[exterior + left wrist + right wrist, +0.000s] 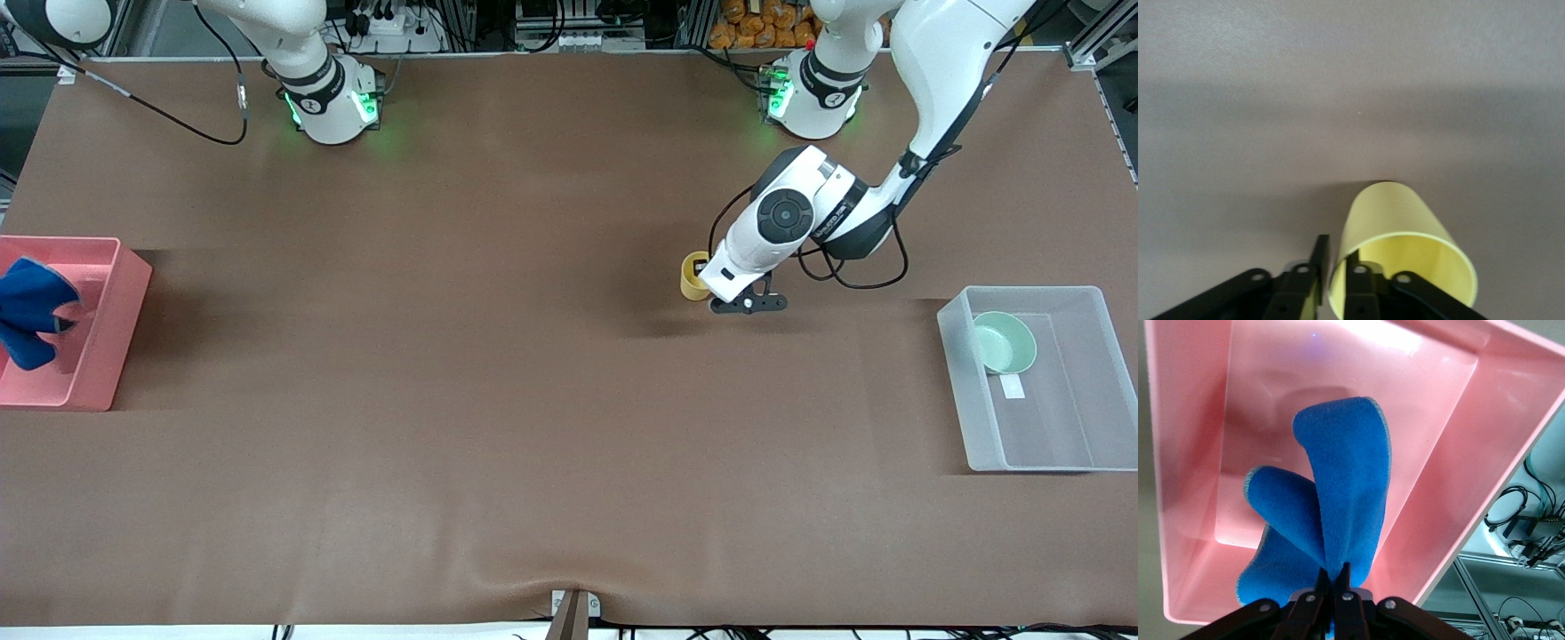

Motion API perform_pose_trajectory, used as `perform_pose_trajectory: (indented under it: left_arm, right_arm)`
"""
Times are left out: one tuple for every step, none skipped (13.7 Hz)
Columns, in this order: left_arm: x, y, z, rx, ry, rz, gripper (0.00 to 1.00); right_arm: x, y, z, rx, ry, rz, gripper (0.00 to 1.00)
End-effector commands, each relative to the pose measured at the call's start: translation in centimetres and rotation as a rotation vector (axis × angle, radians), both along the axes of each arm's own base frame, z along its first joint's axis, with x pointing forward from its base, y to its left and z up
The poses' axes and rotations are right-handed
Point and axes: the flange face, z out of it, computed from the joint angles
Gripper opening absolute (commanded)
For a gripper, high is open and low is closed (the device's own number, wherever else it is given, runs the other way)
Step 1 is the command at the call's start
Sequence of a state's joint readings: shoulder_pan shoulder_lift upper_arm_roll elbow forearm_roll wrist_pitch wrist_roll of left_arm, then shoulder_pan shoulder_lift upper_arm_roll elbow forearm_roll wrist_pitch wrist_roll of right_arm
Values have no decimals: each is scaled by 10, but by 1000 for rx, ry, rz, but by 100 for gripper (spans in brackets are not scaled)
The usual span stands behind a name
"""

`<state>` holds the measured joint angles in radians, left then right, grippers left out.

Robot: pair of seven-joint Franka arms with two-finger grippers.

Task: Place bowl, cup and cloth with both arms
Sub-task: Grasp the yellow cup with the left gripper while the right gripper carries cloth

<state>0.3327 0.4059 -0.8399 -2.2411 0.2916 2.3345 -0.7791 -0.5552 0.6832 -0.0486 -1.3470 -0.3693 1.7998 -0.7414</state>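
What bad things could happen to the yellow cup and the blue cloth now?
The left claw pinches only the cup's thin rim, one finger inside, so the cup might slip or tip when lifted. The right claw holds the cloth over the pink bin; its loose folds might drape over the wall when dropped.

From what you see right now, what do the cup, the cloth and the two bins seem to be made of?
The cup looks like thin smooth plastic, matte yellow with a faint sheen. The cloth looks like soft fleece or microfibre: fuzzy nap, stitched edge, limp folds. The pink bin seems glossy moulded plastic, with bright reflections. The clear bin seems frosted translucent plastic; the table shows through it.
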Motion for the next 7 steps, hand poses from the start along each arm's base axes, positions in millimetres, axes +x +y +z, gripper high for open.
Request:
perform_pose_trajectory:
  left_arm:
    - [19,2,18,12,-45,47,0]
    - [27,5,26,28,-39,54,0]
    - [37,14,34,50,-25,63,0]
    - [54,32,49,71,-26,91,0]
    - [71,48,66,81,-33,108,0]
    - [84,62,80,87,-28,100,0]
    - [99,88,89,85,-22,106,0]
  right_arm:
    - [-4,-5,-8,43,-23,-14,0]
    - [-2,-6,-12,39,-44,-7,0]
    - [3,-9,-17,33,-71,28,0]
    - [9,-10,-18,28,-103,85,0]
    - [12,-11,-20,26,-114,103,0]
    - [12,-11,-21,26,-115,105,0]
    - [12,-11,-23,29,-115,104,0]
